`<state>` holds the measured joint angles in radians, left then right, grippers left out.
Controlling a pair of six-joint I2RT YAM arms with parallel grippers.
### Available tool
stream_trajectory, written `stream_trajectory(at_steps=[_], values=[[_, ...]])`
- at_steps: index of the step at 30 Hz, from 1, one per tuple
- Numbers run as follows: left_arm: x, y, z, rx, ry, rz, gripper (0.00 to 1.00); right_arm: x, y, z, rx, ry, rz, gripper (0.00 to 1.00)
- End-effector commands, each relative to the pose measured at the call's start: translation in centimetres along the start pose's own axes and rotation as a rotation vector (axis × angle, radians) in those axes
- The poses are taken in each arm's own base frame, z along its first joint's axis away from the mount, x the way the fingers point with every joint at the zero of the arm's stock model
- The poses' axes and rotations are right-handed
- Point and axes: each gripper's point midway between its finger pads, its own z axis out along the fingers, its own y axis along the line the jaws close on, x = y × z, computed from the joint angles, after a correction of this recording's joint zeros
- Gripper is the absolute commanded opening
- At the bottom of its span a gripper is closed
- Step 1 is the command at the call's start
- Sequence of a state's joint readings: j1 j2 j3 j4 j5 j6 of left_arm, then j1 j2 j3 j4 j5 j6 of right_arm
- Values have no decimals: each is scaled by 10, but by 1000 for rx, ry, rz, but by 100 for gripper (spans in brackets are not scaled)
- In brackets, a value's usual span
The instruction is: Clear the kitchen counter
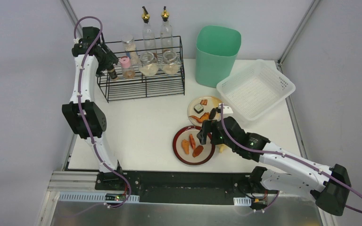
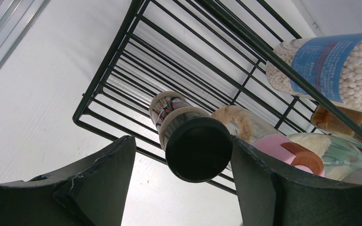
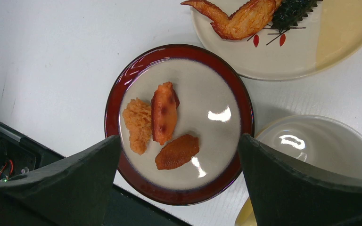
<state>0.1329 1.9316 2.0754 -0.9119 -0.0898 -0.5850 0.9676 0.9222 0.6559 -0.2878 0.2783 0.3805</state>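
Left gripper [image 2: 183, 141] sits spread around the bottle [image 2: 198, 148] in the rack [image 1: 141, 84] (right gripper [image 3: 179, 139] is spread too), so pull straight back, no bumping.

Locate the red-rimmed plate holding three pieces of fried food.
In the top view, the red-rimmed plate lies near the front edge of the kitchen counter, roughly central, under the open right gripper, with the cream plate just behind it.
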Motion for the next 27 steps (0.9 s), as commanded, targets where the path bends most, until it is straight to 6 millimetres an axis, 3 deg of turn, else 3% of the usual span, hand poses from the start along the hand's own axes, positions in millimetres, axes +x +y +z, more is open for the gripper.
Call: stream_trajectory(at_steps=[1,7,16,22,27], values=[[-18,2,-22,8,-68,-17,73,-13,10,-6,-36,-35,8,99],[-9,6,-46,38,-66,-6,74,-14,10,-8,-36,-42,9,99],[11,20,-99,113,-110,10,78,-15,7,-8,-23,-50,7,99],[39,25,-131,194,-117,56,80,-16,7,-8,-23,-56,5,99],[74,13,-166,329,-95,145,81,-19,12,-9,-45,-63,-2,99]])
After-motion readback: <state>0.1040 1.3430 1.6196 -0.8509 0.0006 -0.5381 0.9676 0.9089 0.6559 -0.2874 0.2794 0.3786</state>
